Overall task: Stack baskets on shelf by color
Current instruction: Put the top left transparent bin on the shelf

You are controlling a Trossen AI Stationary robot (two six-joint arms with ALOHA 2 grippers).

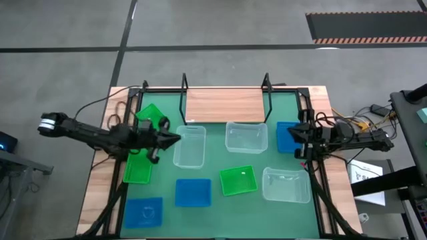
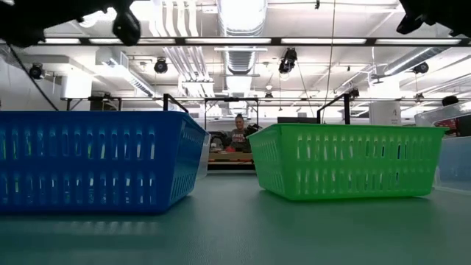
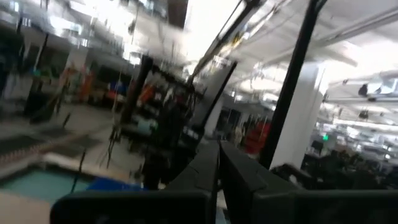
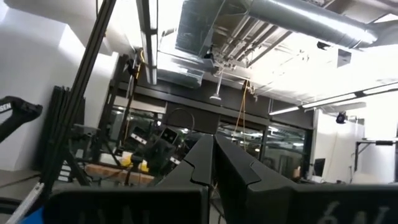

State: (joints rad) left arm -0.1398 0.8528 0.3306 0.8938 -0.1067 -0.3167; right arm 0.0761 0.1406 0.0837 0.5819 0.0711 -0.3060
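Several baskets rest on their bases on the green mat (image 1: 213,163): green ones (image 1: 148,117), (image 1: 137,168), (image 1: 239,180), clear ones (image 1: 190,145), (image 1: 245,137), (image 1: 285,185), and blue ones (image 1: 193,192), (image 1: 144,212), (image 1: 285,139). The low view shows a blue basket (image 2: 99,162) and a green basket (image 2: 346,158) up close. The wooden shelf (image 1: 223,105) stands bare at the far edge. My left gripper (image 1: 176,138), shut (image 3: 217,163), hovers by the left clear basket's rim. My right gripper (image 1: 292,133), shut (image 4: 212,155), hovers over the far-right blue basket.
Black frame bars run along the table's left and right sides (image 1: 313,167). Cables lie at the far-left corner (image 1: 120,110). A clear basket's edge (image 2: 456,158) shows at the low view's right. A person (image 2: 239,134) sits far behind the table.
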